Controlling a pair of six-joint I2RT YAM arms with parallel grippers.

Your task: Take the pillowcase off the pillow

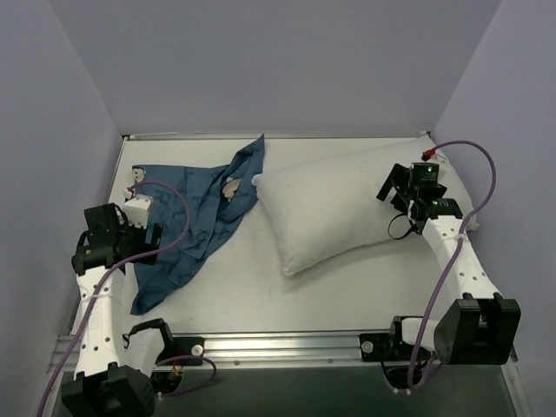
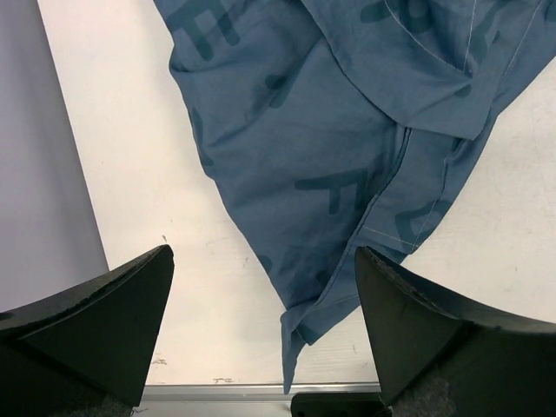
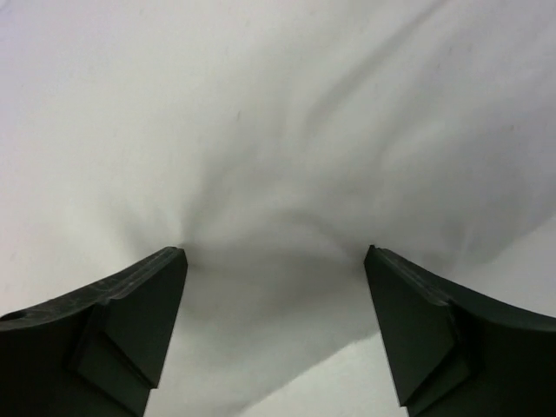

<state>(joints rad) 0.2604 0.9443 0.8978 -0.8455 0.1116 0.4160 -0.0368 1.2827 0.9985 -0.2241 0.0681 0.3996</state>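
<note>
The blue printed pillowcase (image 1: 195,217) lies crumpled on the left half of the table, off the white pillow (image 1: 339,204), touching only its left corner. The pillow lies slanted across the middle and right. My left gripper (image 1: 146,236) is open and empty above the pillowcase's near left part. In the left wrist view the pillowcase (image 2: 347,130) runs down to a folded corner between the open fingers of the left gripper (image 2: 265,261). My right gripper (image 1: 398,189) is open at the pillow's right end. In the right wrist view the pillow (image 3: 278,130) dents between the tips of the right gripper (image 3: 274,256).
Purple walls close the table on the left, back and right. A metal rail (image 1: 278,343) runs along the near edge and also shows in the left wrist view (image 2: 217,393). Purple cables loop from both arms. White table surface (image 1: 252,295) shows in front of the pillow.
</note>
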